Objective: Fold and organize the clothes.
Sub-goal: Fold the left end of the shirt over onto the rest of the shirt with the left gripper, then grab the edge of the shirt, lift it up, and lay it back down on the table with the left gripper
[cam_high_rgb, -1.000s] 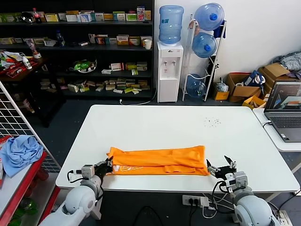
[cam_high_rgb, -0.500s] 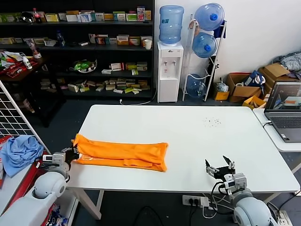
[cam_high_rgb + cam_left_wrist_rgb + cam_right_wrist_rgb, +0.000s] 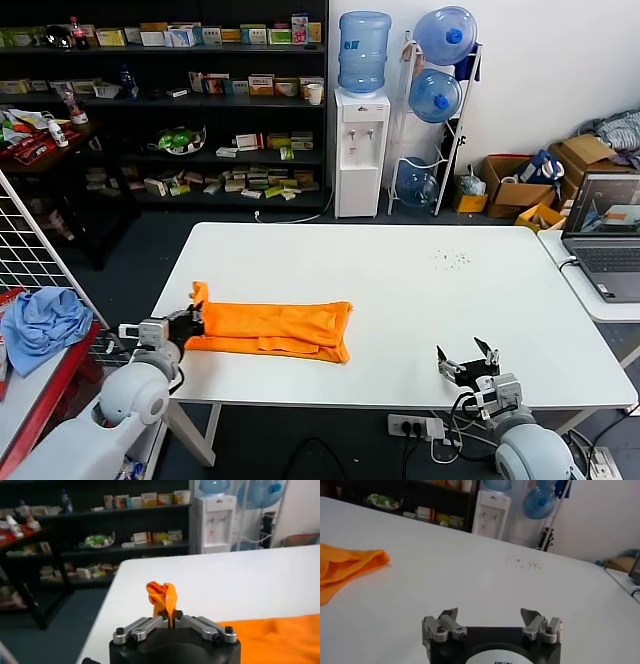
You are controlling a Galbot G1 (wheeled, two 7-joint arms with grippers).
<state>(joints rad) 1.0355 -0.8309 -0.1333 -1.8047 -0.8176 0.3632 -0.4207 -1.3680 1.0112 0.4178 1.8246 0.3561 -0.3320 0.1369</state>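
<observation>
The orange T-shirt (image 3: 270, 327) lies folded into a long strip on the left part of the white table (image 3: 400, 270), its left end bunched up. My left gripper (image 3: 193, 320) is shut on that left end at the table's left edge; in the left wrist view a tuft of orange cloth (image 3: 162, 596) stands up pinched in the left gripper (image 3: 171, 621). My right gripper (image 3: 469, 358) hovers open and empty near the front right edge, well clear of the shirt. In the right wrist view the right gripper (image 3: 491, 616) has only bare table ahead, and the shirt's end (image 3: 350, 565) lies far off.
A wire rack (image 3: 45, 290) with a light blue cloth (image 3: 40, 322) stands left of the table. A laptop (image 3: 605, 232) sits on a side table at the right. Shelves, a water dispenser (image 3: 360, 150) and boxes stand behind.
The left gripper dragged the shirt far left across the table, then came back slightly right, bunching the held end. The shirt strip is now shorter. The right gripper stayed in place, open.
</observation>
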